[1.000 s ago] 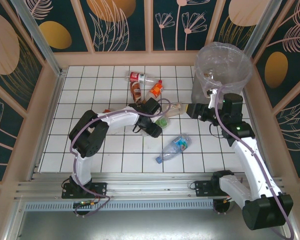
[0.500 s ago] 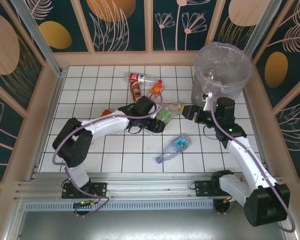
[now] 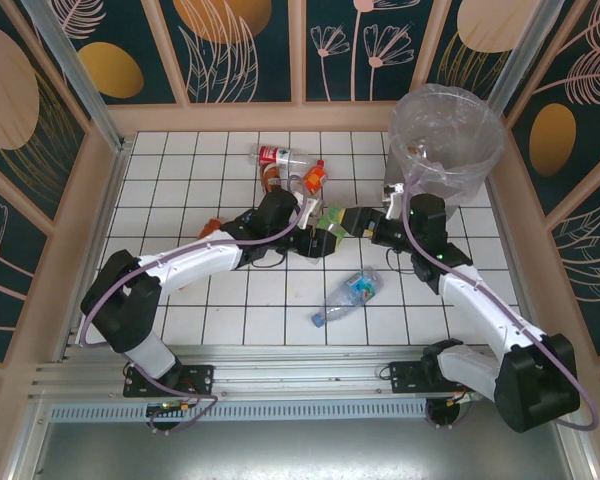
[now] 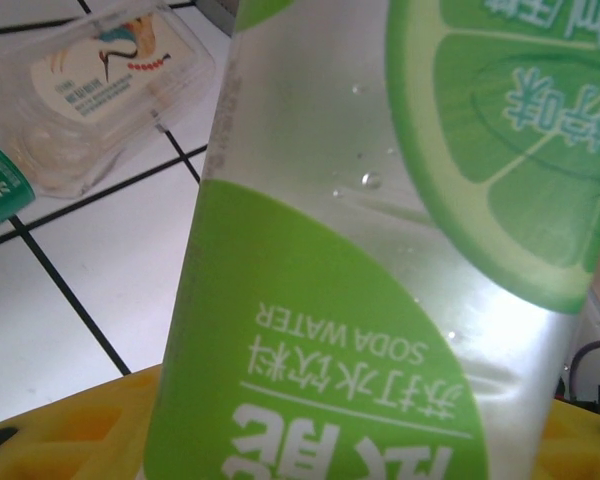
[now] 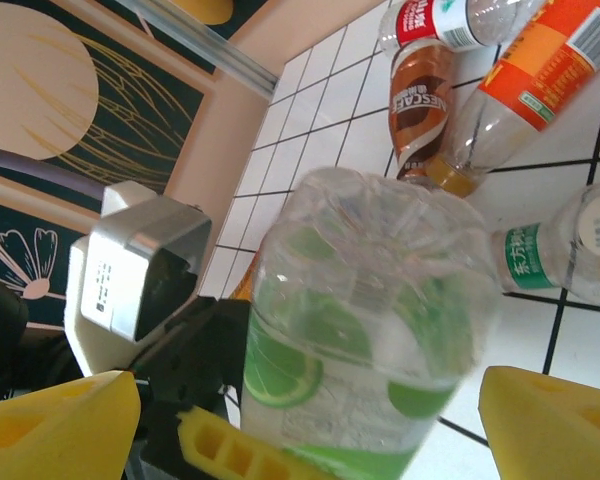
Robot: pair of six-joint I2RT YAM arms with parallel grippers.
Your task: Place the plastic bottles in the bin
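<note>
Left pincer [image 3: 315, 240] pinches the lime bottle [image 4: 380, 300] marked "SODA WATER"; right pincer [image 5: 305, 425] is spread around it. A brown "NESCAFE" bottle [image 5: 420, 100] lies on the white-tiled tabletop [image 3: 170, 190], floral panels [image 3: 240, 50] behind.

bin [image 3: 446, 140]: far right | bottle cluster [image 3: 311, 178]: left of bin | lone bottle [image 3: 347, 295]: nearer

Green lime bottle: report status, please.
Left gripper shut on green lime bottle. Right gripper open, straddling it. Bin beyond; other bottles loose on tiles.
</note>
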